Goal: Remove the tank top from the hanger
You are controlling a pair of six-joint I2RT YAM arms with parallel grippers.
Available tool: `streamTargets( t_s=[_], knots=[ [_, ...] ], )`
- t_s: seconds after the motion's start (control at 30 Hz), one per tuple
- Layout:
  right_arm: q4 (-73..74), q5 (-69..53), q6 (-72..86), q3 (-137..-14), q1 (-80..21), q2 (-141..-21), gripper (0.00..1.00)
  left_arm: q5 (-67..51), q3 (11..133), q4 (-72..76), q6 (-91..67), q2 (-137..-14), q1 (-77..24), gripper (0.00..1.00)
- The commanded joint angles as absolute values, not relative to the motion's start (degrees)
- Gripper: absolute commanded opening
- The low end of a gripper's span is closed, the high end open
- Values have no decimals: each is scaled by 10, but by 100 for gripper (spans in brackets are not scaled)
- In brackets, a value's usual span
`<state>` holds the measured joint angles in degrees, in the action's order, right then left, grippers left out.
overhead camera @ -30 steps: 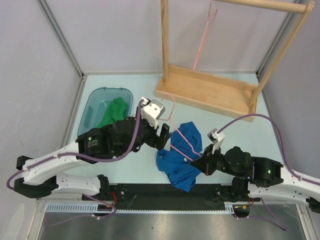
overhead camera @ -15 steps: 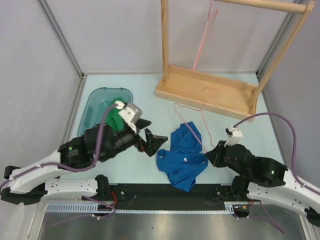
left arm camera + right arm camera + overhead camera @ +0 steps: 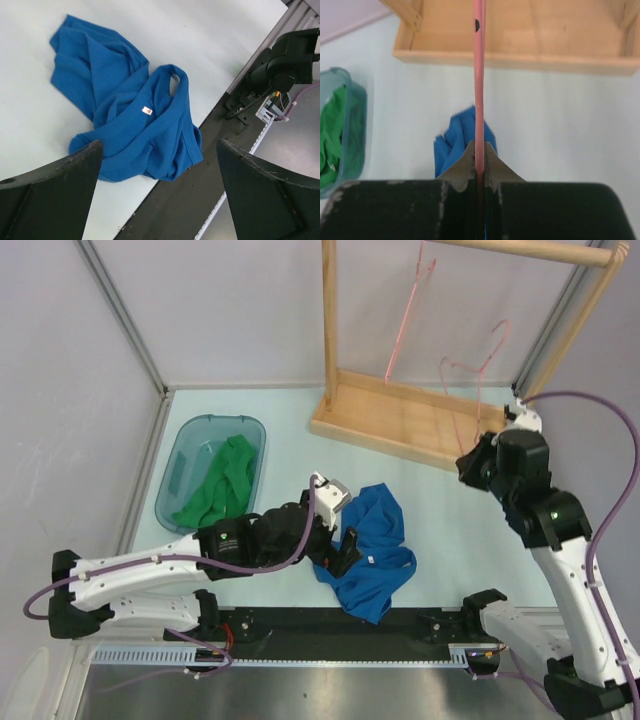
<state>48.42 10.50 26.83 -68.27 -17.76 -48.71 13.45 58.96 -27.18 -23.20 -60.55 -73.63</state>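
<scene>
The wooden rack (image 3: 400, 430) stood at the back. The teal bin (image 3: 215, 420) sat to the rack's left, a little nearer the arms, with a green cloth (image 3: 220, 490) inside. The blue tank top (image 3: 375, 550) lay crumpled in front of the rack, well apart from it and off the pink hanger (image 3: 479, 400). That hanger stood upright over the rack's right end, pinched in the right gripper (image 3: 479, 152). The left gripper (image 3: 345, 548), spread wide and holding nothing, hovered in front of the rack, high above the tank top.
</scene>
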Motion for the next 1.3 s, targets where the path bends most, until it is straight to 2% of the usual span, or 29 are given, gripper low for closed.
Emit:
streamTargets(
  t_s=[0.0, 0.27, 0.4, 0.53, 0.87, 1.2, 1.23, 1.27],
  knots=[
    [412, 100, 161, -796, -165, -541, 0, 99, 554, -222, -271, -599, -733, 99],
    [369, 129, 127, -923, -159, -620, 0, 69, 504, -187, -296, -583, -733, 100],
    [366, 107, 130, -974, -125, -670, 0, 66, 488, -189, -296, -560, -734, 99],
    [374, 51, 160, -1000, -47, -708, 0, 76, 470, -194, -300, -532, -734, 99],
    [425, -73, 203, -959, 100, -715, 0, 93, 456, -213, -301, -522, -734, 100],
    [439, -88, 184, -904, 112, -679, 0, 84, 476, -207, -302, -574, -733, 99],
    [443, -86, 181, -904, 113, -679, 15, 83, 479, -207, -302, -577, -733, 99],
    [452, -81, 179, -905, 113, -678, 26, 83, 480, -206, -303, -579, -733, 100]
  ],
)
